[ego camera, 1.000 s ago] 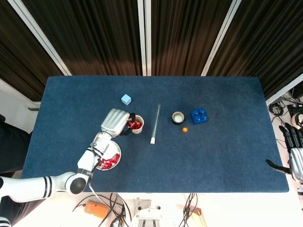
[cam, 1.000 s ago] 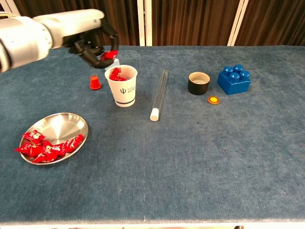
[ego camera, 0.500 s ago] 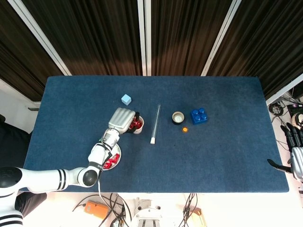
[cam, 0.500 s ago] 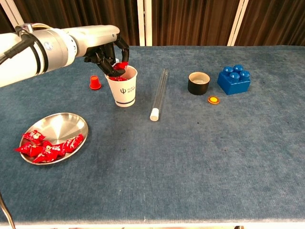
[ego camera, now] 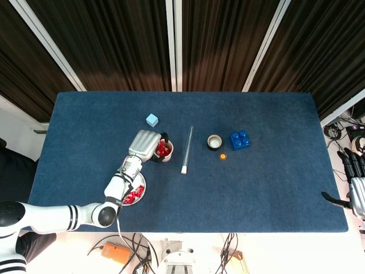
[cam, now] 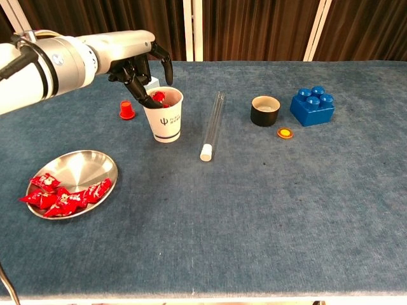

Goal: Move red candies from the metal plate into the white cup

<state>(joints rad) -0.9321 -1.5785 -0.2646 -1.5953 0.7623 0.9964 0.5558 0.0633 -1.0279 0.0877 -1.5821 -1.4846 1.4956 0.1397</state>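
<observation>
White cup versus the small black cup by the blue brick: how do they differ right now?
The white cup is taller, printed with a logo, and holds red candies; the black cup is short and dark, with a pale inside and no candy showing. The left robot hand hangs over the white cup's rim; no hand is near the black cup. Both stand upright on the blue table.

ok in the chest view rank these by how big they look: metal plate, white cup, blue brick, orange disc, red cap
Largest to smallest as they appear:
1. metal plate, though it lies nearest the camera
2. white cup
3. blue brick, not far behind the cup in apparent size
4. red cap and orange disc, too alike to rank
</observation>
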